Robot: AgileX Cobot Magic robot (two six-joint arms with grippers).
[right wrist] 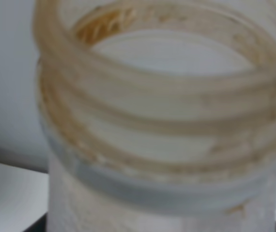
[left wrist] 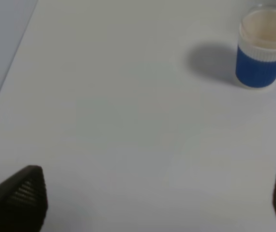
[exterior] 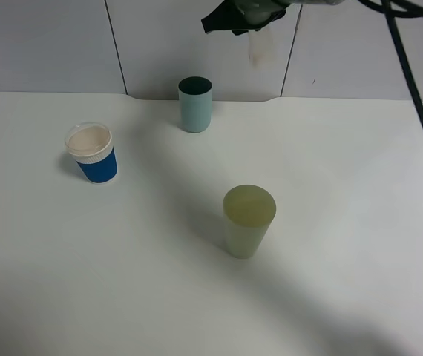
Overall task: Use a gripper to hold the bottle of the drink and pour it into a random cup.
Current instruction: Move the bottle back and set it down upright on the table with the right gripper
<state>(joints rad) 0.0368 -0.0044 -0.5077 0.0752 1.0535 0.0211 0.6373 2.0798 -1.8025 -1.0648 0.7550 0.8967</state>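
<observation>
Right tool (exterior: 247, 22): clamped on the bottle (exterior: 260, 46), high over the far edge of the desk (exterior: 345, 222). The bottle shows just under the claw, and its open threaded neck, with brownish traces, fills the right wrist view. Teal cup (exterior: 195, 105): upright near the far desk edge, lower than the held bottle and to its left, apart from it. Left tool (left wrist: 152, 203): fingers spread wide, holding nothing, over bare desk near the blue white-rimmed cup (left wrist: 262, 48).
</observation>
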